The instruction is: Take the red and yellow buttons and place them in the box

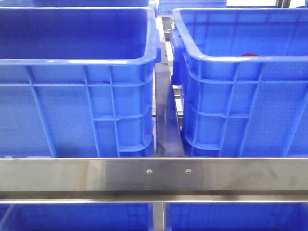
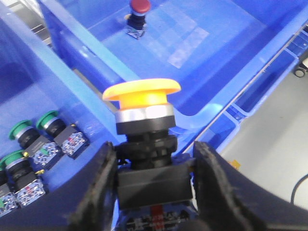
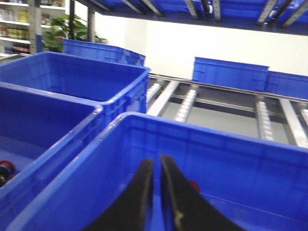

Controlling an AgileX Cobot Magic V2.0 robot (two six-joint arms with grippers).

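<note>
While clamped in left gripper, yellow button upright, cap towards box; red button seemingly already inside. Right gripper closed, empty.

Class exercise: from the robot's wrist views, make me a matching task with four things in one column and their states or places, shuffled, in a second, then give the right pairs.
Things:
1. yellow button
2. red button
3. green buttons
4. right gripper

States:
A. resting on the floor of a blue crate
B. fingers nearly touching, nothing between them
C. lying grouped in the neighbouring crate
D. clamped at its black base by the left gripper

Pairs: 1-D, 2-A, 3-C, 4-B
</note>
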